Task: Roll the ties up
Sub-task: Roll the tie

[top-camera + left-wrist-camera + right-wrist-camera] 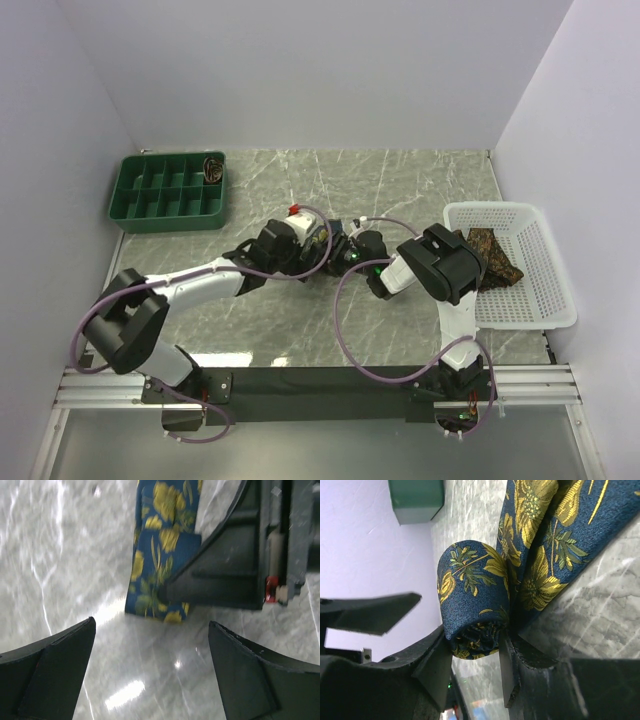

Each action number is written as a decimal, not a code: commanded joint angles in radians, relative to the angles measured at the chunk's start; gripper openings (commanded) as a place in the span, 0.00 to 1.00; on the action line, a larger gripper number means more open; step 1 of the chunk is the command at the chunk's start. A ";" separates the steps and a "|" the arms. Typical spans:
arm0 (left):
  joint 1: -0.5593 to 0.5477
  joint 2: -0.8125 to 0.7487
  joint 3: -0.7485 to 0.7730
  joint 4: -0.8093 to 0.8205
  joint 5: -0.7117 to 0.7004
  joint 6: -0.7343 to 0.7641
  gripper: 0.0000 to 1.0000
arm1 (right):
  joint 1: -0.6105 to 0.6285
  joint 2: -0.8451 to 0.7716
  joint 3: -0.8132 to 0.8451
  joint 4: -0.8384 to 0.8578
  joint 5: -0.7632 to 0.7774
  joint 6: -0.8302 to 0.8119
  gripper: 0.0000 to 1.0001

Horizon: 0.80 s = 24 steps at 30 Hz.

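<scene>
Navy necktie (470,595) of woven fabric with a yellow floral print lies in the middle of the grey marble-patterned table (400,190), between the two arms. One end of it is wound into a tight cylinder. The rest runs out as a flat strip (155,555) along the tabletop.

The right gripper (472,652) has its two black fingers partly closed on the sides of that roll, one finger on each curved side, and the roll sits snug between them. In the left wrist view the same gripper (225,565) sits on the strip's edge.

The left gripper (152,625) stands spread as wide as it goes and holds nothing. It hangs over bare table just short of the strip's end.

Brown ties (490,255) with a gold pattern lie bunched in the white plastic mesh basket (560,300) at the table's right edge. A green compartment tray (165,190) sits at the far left corner, with a small brownish roll (213,168) in its far right compartment.
</scene>
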 commanded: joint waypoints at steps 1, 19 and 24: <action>-0.002 0.052 0.065 0.057 0.034 0.096 0.99 | -0.009 0.054 -0.027 -0.122 -0.062 0.021 0.00; 0.041 0.172 0.107 0.079 0.207 0.182 0.79 | -0.032 0.060 -0.010 -0.124 -0.134 0.041 0.00; 0.056 0.195 0.116 0.077 0.238 0.171 0.78 | -0.030 0.057 -0.016 -0.107 -0.142 0.056 0.00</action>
